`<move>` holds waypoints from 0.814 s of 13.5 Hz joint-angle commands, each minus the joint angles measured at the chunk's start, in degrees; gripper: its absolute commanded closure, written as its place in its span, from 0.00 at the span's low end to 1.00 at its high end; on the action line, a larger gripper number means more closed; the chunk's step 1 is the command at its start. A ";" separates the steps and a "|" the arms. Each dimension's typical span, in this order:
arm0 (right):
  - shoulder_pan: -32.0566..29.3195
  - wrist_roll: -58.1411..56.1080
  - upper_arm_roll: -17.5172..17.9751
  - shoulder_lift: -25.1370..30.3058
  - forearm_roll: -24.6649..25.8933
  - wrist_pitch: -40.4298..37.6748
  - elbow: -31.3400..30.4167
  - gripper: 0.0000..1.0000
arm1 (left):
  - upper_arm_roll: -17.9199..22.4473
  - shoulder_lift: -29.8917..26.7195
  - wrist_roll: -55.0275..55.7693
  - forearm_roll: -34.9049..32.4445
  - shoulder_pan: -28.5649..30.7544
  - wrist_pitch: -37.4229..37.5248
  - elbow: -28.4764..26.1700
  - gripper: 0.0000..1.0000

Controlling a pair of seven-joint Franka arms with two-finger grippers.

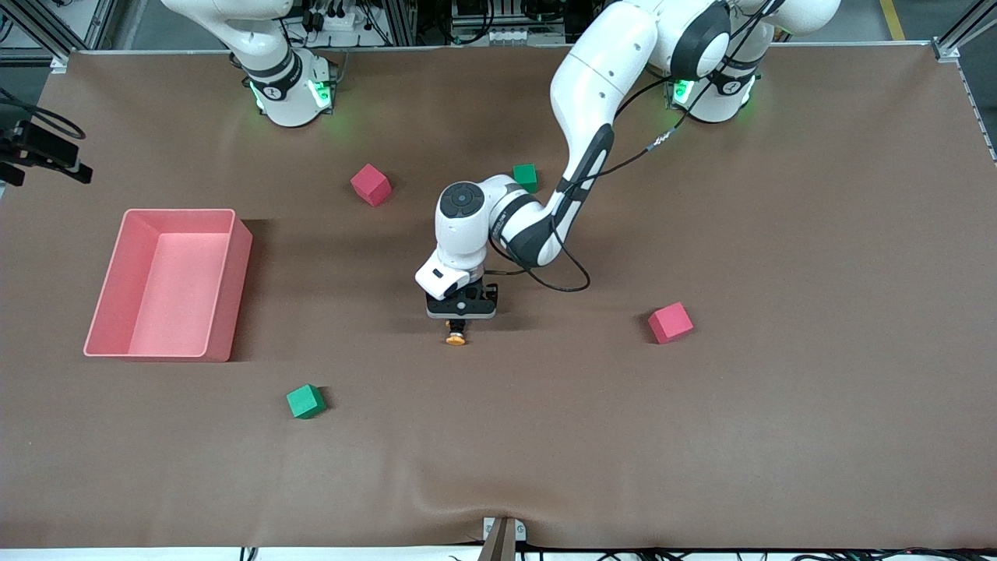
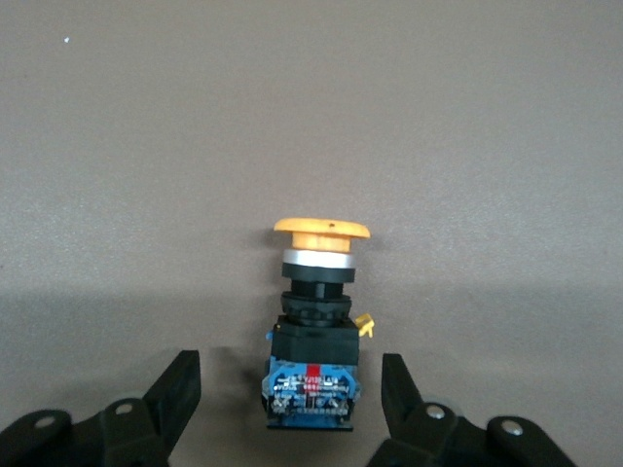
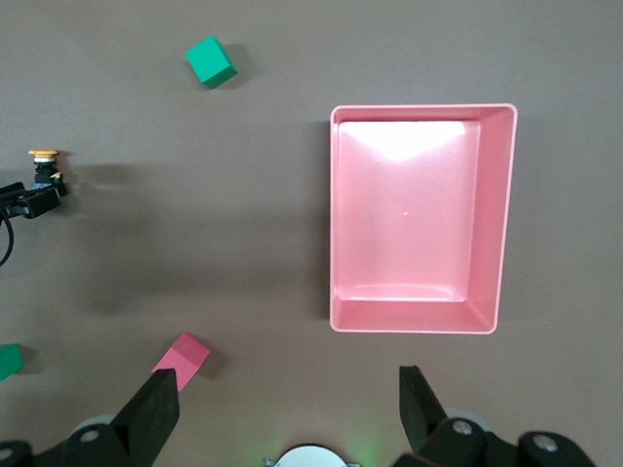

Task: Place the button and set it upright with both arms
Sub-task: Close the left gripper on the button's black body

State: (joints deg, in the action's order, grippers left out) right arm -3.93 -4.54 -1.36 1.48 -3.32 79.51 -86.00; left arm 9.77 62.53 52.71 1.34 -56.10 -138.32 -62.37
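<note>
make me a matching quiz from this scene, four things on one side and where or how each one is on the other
Things:
1. button
2. pink bin
3. left tool
4. right tool

States:
A. open, up over the table by the bin
B. lying on its side, orange cap pointing toward the front camera
C. at the right arm's end of the table
D. open, low, fingers either side of the button

Pairs: 1-B, 2-C, 3-D, 4-A

left gripper [image 1: 459,327] low at frame centre, fingers [image 2: 175,389] spread either side of the button [image 1: 456,338] with gaps both sides, bare mat around it, pink bin [image 1: 226,288] middle left, red cube [image 1: 670,322] centre right, green cube [image 1: 305,401] lower left
</note>
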 commanded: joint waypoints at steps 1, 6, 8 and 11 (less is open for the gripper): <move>0.06 2.61 1.79 1.15 0.94 -1.20 0.22 0.00 | -0.10 0.22 -0.16 -0.29 0.02 -0.73 0.93 0.16; -0.20 1.12 1.53 1.15 0.86 -2.87 -0.22 0.00 | -0.01 0.31 -2.62 -0.20 0.11 -0.73 0.93 0.43; -0.29 1.12 1.53 0.98 1.38 -2.35 -0.13 0.00 | -0.01 0.31 -2.62 -0.20 0.11 -0.73 0.93 0.55; 1.89 1.03 1.80 0.80 1.73 -1.12 -0.48 0.00 | -0.01 0.31 -2.27 -0.11 0.11 -0.73 0.93 0.79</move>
State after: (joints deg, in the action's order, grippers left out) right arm -3.69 -3.40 0.16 1.71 -3.01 77.59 -86.03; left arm 9.72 62.53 50.76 1.35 -56.06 -138.75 -62.14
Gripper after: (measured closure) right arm 0.000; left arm 0.586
